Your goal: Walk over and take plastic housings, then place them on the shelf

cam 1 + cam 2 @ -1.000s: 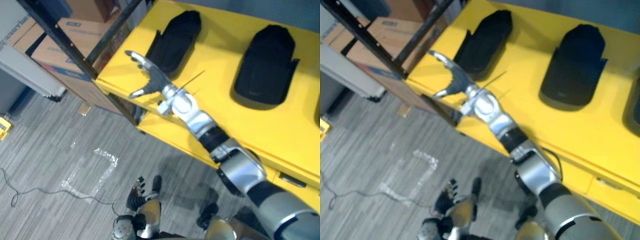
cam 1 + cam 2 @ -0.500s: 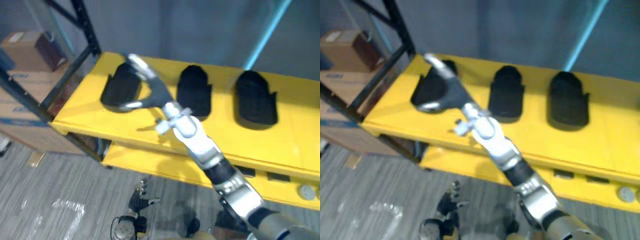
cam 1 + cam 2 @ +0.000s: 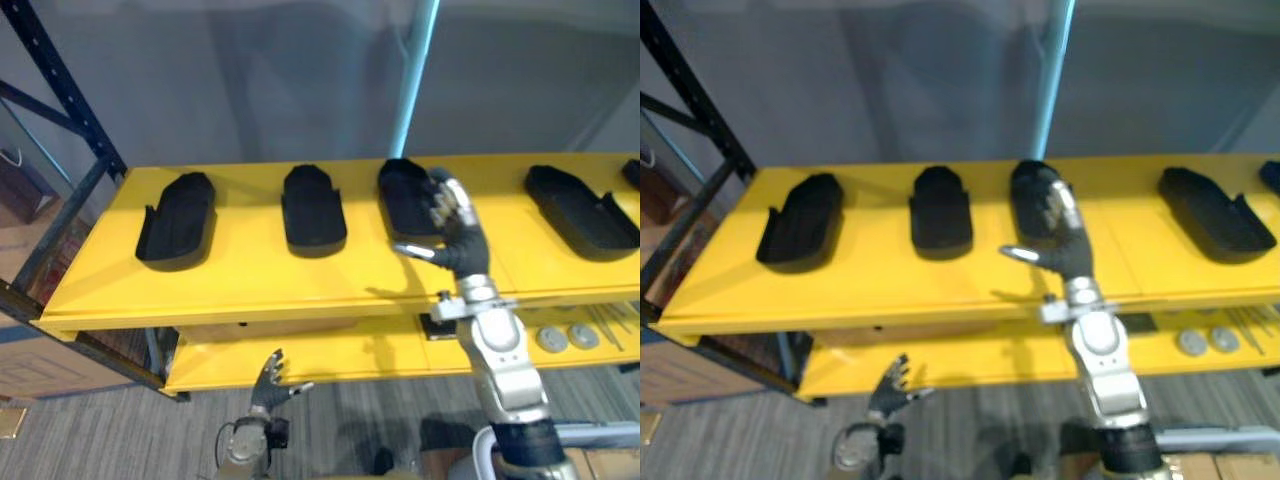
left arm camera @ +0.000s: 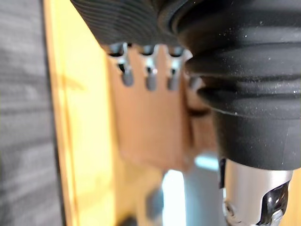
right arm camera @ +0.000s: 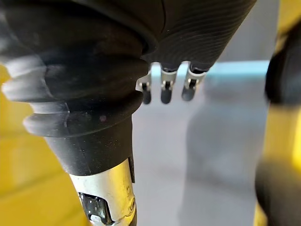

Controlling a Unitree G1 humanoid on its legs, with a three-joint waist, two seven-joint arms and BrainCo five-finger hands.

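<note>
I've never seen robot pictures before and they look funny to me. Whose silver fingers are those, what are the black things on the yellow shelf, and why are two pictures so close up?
The fingers belong to a walking robot with two arms. Two pictures come from cameras in its head, looking down. The two close-up ones come from cameras on its wrists, so they show the dark ribbed cover and the fingertips. The right hand is raised before the yellow shelf, fingers open, holding nothing. Behind it lies one black plastic housing; I cannot tell whether the hand touches it. The other housings lie in a row along the shelf. The left hand is held forward near the lower shelf's front edge, open and empty.
</note>
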